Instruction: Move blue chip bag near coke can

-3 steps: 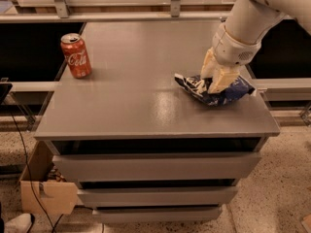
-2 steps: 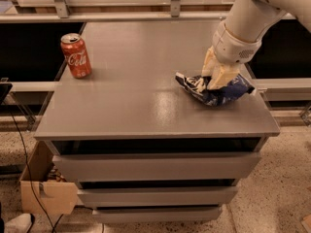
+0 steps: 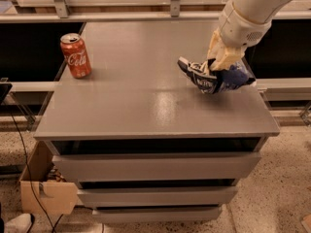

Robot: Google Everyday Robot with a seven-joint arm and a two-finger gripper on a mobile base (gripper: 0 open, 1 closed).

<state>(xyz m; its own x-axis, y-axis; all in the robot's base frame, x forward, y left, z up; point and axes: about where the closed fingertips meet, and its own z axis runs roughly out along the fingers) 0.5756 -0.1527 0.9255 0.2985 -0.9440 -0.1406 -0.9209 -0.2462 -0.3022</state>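
The coke can (image 3: 76, 55) stands upright near the far left corner of the grey cabinet top (image 3: 146, 101). The blue chip bag (image 3: 210, 77) is at the right side of the top, crumpled and dark navy with white lettering. My gripper (image 3: 218, 67) comes down from the upper right on a white arm, and its cream fingers (image 3: 224, 57) are shut on the bag's upper middle. The bag's left end is tilted up, and the bag appears slightly lifted off the surface. A wide stretch of tabletop separates the bag from the can.
The grey cabinet has drawers below its top, whose front edge (image 3: 155, 135) runs across the middle. A metal rail (image 3: 121, 3) runs along the back. A cardboard box (image 3: 46, 193) and cables sit on the speckled floor at the lower left.
The gripper has risen a little with the bag held in it; the bag's left end is now higher than before. The can has not moved.
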